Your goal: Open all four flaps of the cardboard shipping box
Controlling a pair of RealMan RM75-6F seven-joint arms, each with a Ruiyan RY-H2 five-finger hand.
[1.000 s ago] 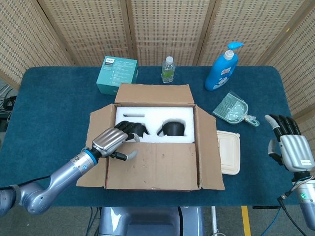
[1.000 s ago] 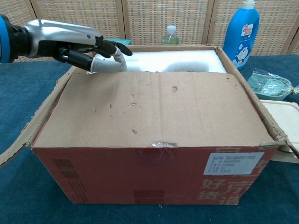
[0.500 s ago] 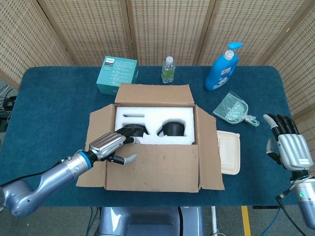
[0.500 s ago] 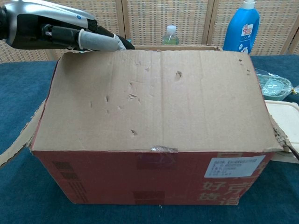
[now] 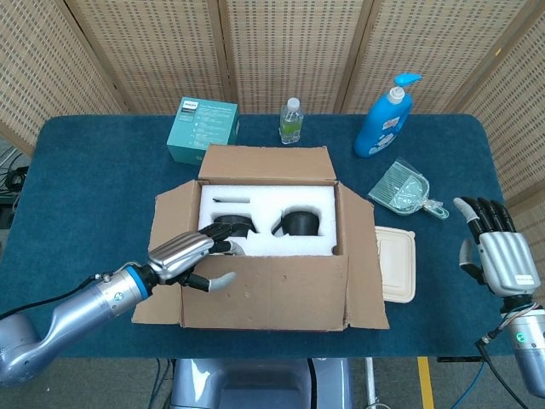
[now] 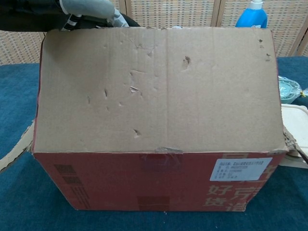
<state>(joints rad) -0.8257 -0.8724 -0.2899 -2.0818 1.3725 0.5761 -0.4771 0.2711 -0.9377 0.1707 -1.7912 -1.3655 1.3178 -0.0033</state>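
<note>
Chest view shows the front flap (image 6: 159,86) now raised higher; my left robot hand (image 5: 189,257) pushes its top edge up from behind, my right robot hand (image 5: 498,247) hangs spread, holding nothing.

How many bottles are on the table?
2. A small clear water bottle stands behind the box, and a big blue pump bottle stands further right. None seem hidden.

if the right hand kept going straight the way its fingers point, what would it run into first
Probably nothing nearby. The right hand sits off the table's right edge, fingers aimed toward the far side. That line seems to pass right of the plastic dustpan, toward the wicker screen, though depth is unclear.
</note>
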